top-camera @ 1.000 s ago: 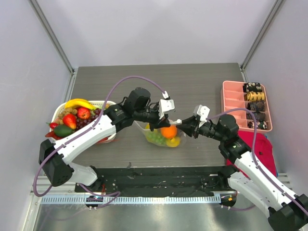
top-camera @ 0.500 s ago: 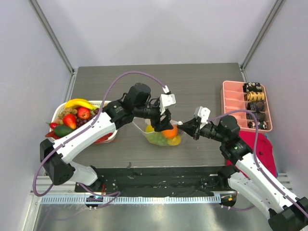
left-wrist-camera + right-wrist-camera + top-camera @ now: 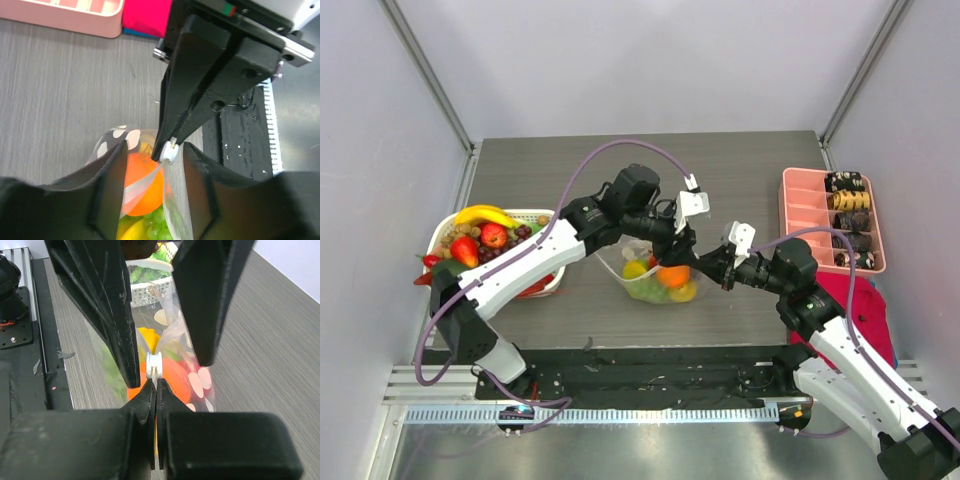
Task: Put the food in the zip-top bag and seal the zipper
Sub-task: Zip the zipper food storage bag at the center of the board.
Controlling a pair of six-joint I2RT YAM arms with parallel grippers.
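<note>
right tool [image 3: 156,384] is clenched on the white tab [image 3: 154,365]; left tool [image 3: 155,152], released astride the zipper [image 3: 142,182], should probably pinch it at the tab's 9 o'clock.

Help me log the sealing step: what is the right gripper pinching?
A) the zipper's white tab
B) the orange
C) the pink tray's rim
A: in the right wrist view, the right gripper is shut, its tips clamping the white tab.
</note>
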